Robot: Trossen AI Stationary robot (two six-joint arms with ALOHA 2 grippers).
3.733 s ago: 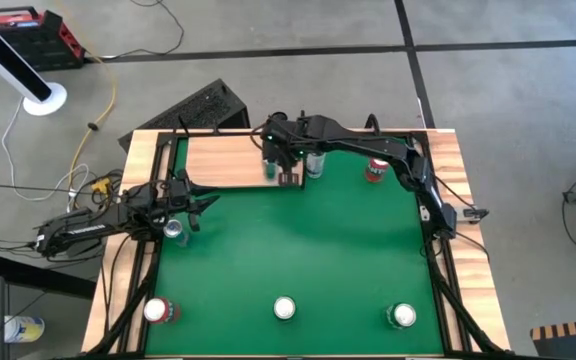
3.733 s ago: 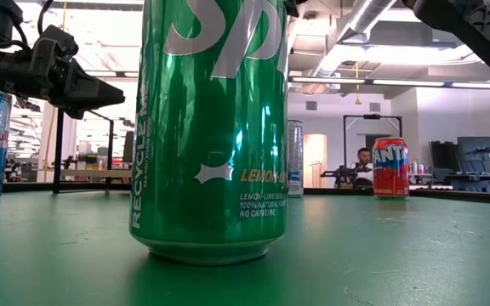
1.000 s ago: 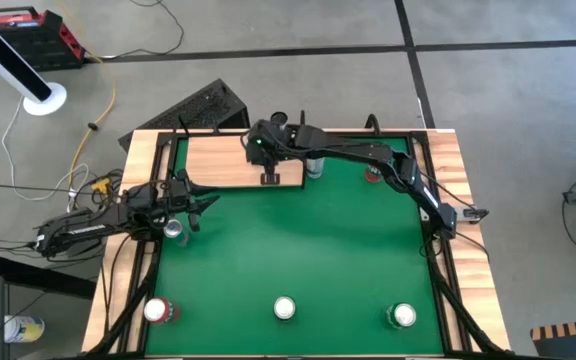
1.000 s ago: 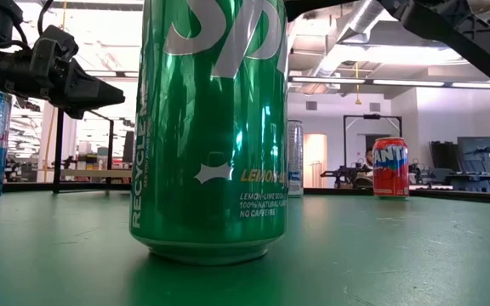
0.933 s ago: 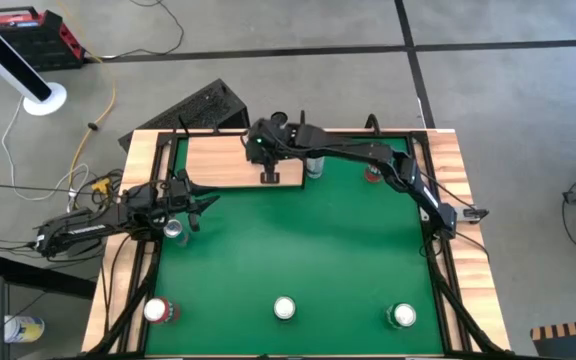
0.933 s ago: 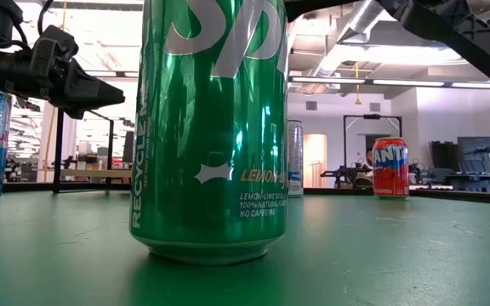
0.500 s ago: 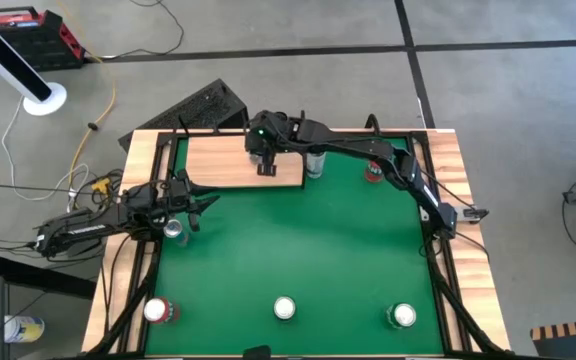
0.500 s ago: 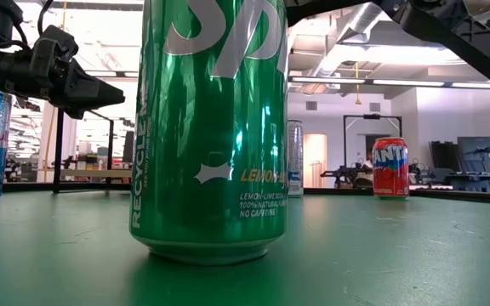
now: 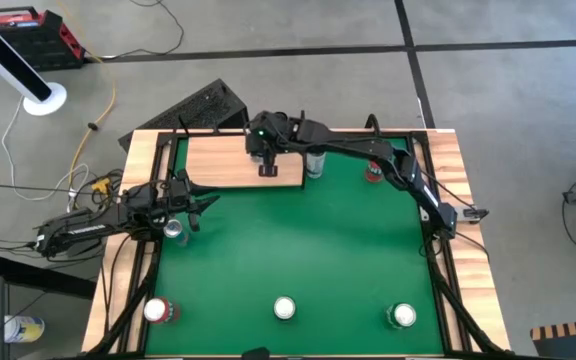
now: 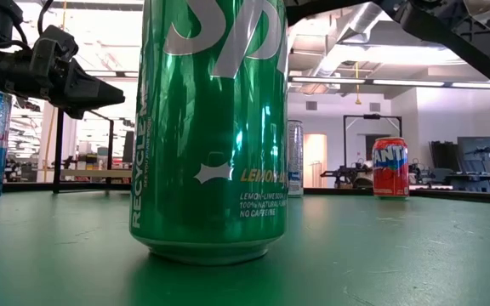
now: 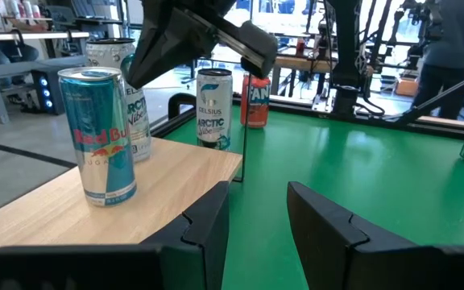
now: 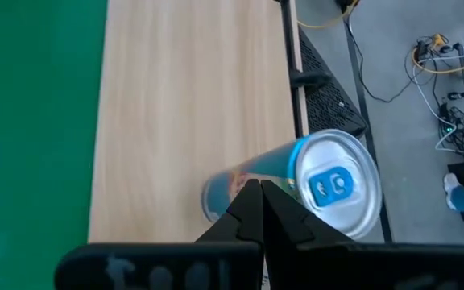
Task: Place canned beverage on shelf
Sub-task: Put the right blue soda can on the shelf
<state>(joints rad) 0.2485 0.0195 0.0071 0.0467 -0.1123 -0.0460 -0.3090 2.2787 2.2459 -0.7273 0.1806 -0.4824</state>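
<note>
The pale wooden shelf (image 9: pixel 218 160) stands at the table's far left. A blue-and-silver can (image 11: pixel 99 133) stands upright on its base on the shelf board, and it also shows in the right wrist view (image 12: pixel 334 184). My right gripper (image 9: pixel 266 167) hovers just above this can with its fingers shut (image 12: pixel 258 193) and holds nothing. A second, pale can (image 11: pixel 135 113) stands behind the first on the shelf. My left gripper (image 9: pixel 198 204) waits open (image 11: pixel 256 229) at the table's left edge, near a blue can (image 9: pixel 173 230).
A white can (image 9: pixel 315 163) and a red can (image 9: pixel 373 172) stand on the green table (image 9: pixel 298 250) right of the shelf. Three more cans stand along the near edge: red (image 9: pixel 158 311), green (image 9: pixel 284 308) and green (image 9: pixel 402 316). Thin black posts (image 11: pixel 242 145) hold up the shelf.
My right gripper has drawn back a little over the shelf toward the table's far edge. The blue-and-silver can stays standing on the board.
</note>
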